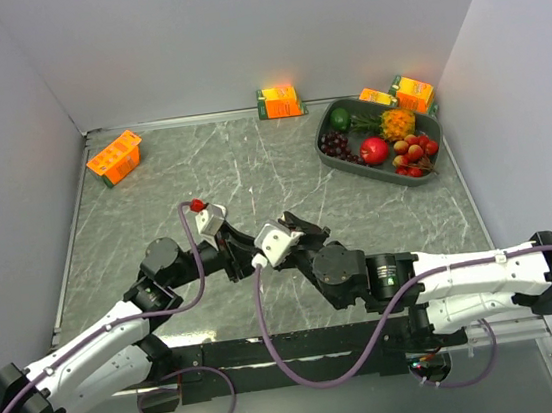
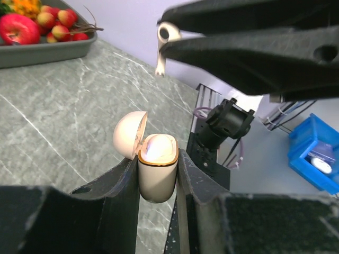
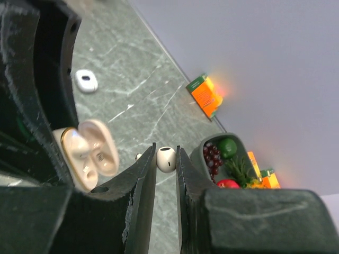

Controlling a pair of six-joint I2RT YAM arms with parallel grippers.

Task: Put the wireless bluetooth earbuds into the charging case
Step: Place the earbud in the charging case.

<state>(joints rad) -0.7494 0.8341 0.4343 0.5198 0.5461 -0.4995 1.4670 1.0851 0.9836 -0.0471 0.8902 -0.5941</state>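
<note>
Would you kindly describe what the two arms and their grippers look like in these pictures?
The left arm and the right arm have white shells between rounded black joints, with a purple cable looping along each. A small white block sits at each wrist. The left gripper and right gripper each have two flat, matte black fingers.

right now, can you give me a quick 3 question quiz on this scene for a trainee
1. True or false: the charging case clamped in the left gripper has its lid open.
2. What is between the fingers of the right gripper? A: an earbud. B: a grape. C: nothing.
3. Fill the gap: in the top view, the fruit tray sits at the table's far ____ corner.

Key: 1 true; 2 A; 3 right
</note>
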